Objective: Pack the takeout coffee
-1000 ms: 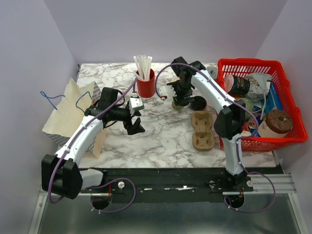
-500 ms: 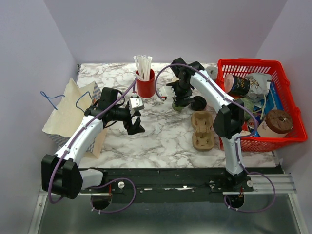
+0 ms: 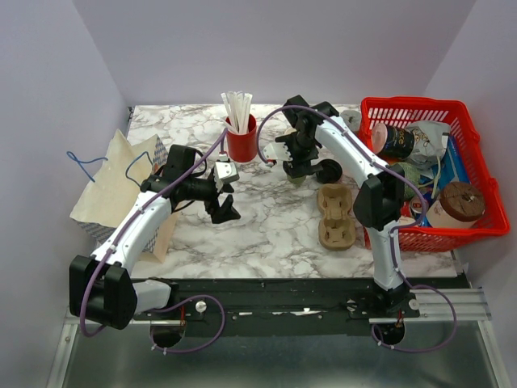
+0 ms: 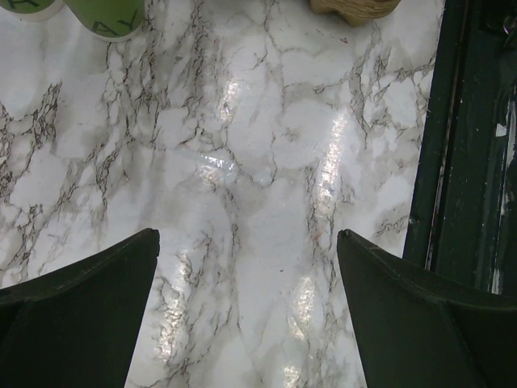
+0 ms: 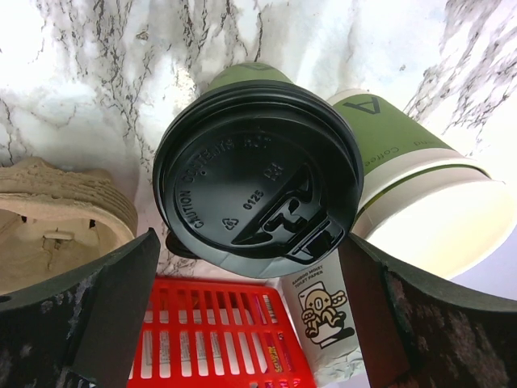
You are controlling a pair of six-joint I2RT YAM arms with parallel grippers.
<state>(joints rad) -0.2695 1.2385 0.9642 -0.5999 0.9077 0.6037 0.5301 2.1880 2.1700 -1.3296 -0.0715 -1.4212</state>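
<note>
A green-banded paper cup with a black lid (image 5: 258, 174) stands on the marble. A second like cup (image 5: 412, 182) stands open beside it, without a lid. My right gripper (image 5: 249, 238) is open, its fingers to either side of the lidded cup's lid and not touching it. In the top view the right gripper (image 3: 296, 166) hides most of that cup (image 3: 298, 177). My left gripper (image 3: 223, 207) is open and empty over bare marble. In the left wrist view it (image 4: 246, 234) sees the two cups (image 4: 105, 16) far ahead.
A brown pulp cup tray (image 3: 335, 214) lies right of centre. A red cup of white straws (image 3: 241, 141) stands at the back. A red basket (image 3: 420, 107) of packets and cups is at the right. A paper bag (image 3: 109, 182) lies at the left.
The right gripper has opened slightly wider over the lidded cup. The left arm has not moved.
</note>
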